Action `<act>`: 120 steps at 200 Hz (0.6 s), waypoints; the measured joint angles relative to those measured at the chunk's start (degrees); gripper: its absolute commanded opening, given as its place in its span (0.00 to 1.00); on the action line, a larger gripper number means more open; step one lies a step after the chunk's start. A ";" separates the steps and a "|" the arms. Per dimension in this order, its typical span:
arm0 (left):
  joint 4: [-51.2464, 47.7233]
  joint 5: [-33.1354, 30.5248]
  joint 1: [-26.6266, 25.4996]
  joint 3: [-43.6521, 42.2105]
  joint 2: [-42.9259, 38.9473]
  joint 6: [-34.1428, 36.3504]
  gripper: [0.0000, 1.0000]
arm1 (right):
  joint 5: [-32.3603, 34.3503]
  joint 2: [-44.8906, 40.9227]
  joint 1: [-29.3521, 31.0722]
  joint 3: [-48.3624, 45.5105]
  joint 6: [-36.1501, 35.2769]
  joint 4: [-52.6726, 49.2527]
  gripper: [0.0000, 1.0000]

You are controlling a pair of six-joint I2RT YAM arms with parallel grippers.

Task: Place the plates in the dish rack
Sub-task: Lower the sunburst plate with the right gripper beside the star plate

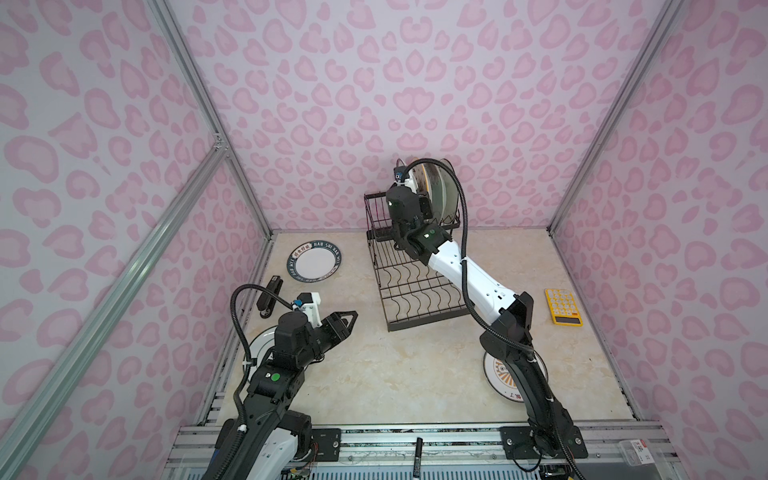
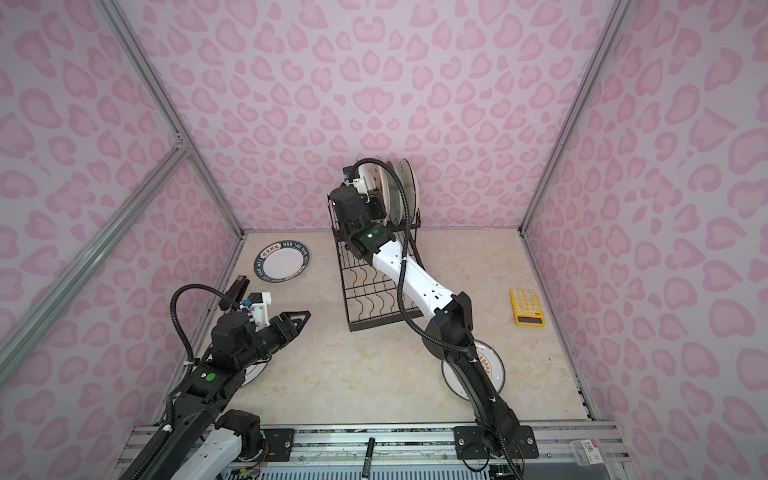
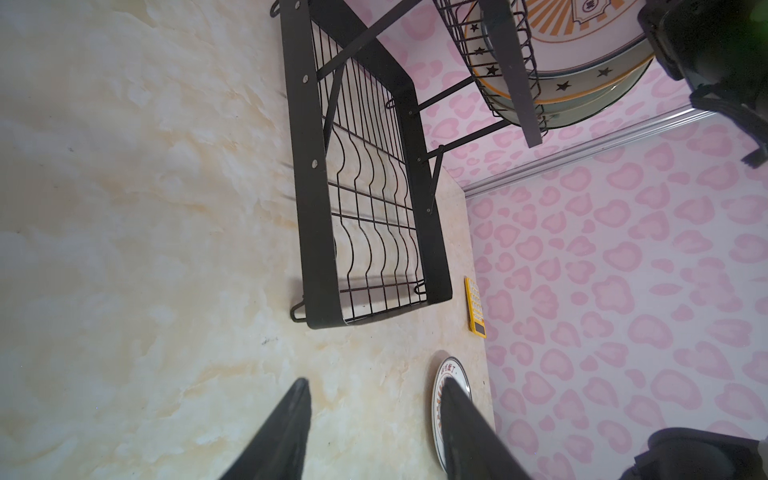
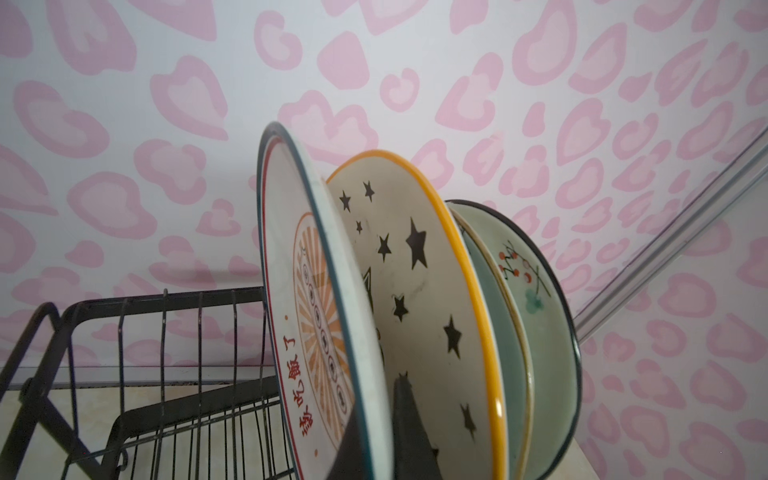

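Observation:
The black wire dish rack (image 1: 415,291) stands at the back middle of the table. Four plates stand on edge in its raised upper tier: an orange-sunburst plate (image 4: 307,291), a star plate, a teal plate and a pale green dark-rimmed plate. My right gripper (image 4: 380,436) is shut on the sunburst plate's rim, one finger on each face. A dark-lettered plate (image 1: 314,261) lies flat at the back left. A second sunburst plate (image 1: 498,374) lies under my right arm. A white plate (image 1: 262,345) lies partly hidden under my left arm. My left gripper (image 1: 353,318) hovers open and holds nothing.
A yellow calculator (image 1: 563,306) lies by the right wall. A black stapler (image 1: 269,295) sits at the left table edge. A marker pen (image 1: 417,453) rests on the front rail. Pink-patterned walls close in three sides. The rack's lower tray (image 3: 374,232) holds nothing.

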 measured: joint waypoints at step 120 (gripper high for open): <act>-0.07 -0.04 0.00 -0.09 0.07 -0.02 0.54 | -0.70 0.00 0.13 0.00 6.03 -5.51 0.22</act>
